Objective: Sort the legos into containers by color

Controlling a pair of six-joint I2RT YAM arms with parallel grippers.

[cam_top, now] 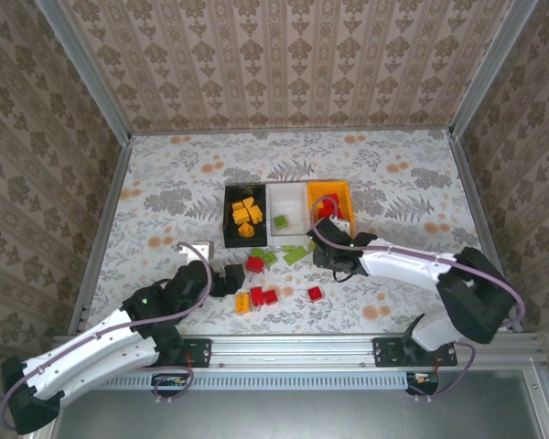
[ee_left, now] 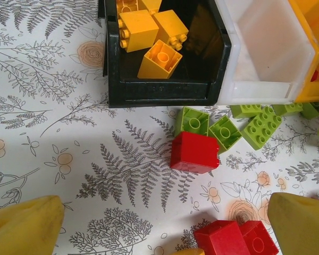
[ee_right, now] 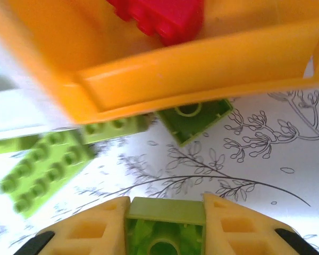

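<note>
Legos point(cam_top: 261, 294) lie loose on the table point(cam_top: 165, 192) before the bins point(cam_top: 289, 212). One green brick point(ee_right: 166, 215) is clamped in our right gripper point(cam_top: 328, 254), near the front wall of the orange bin point(ee_right: 191, 74). It looks hard, light and slick; we judge it best pinched across flat sides, as now. Our right arm stretches leftward from its base, wrist low. Our left gripper point(ee_left: 165, 228) hovers, jaws wide apart, over red bricks point(ee_left: 194, 152).

Legos point(cam_top: 255, 264) partly sorted
Black bin point(ee_left: 159, 93) holds yellow, white bin point(cam_top: 293, 203) one green, orange bin point(cam_top: 348, 206) red; rest loose, one green brick point(ee_right: 165, 223) gripped.
</note>
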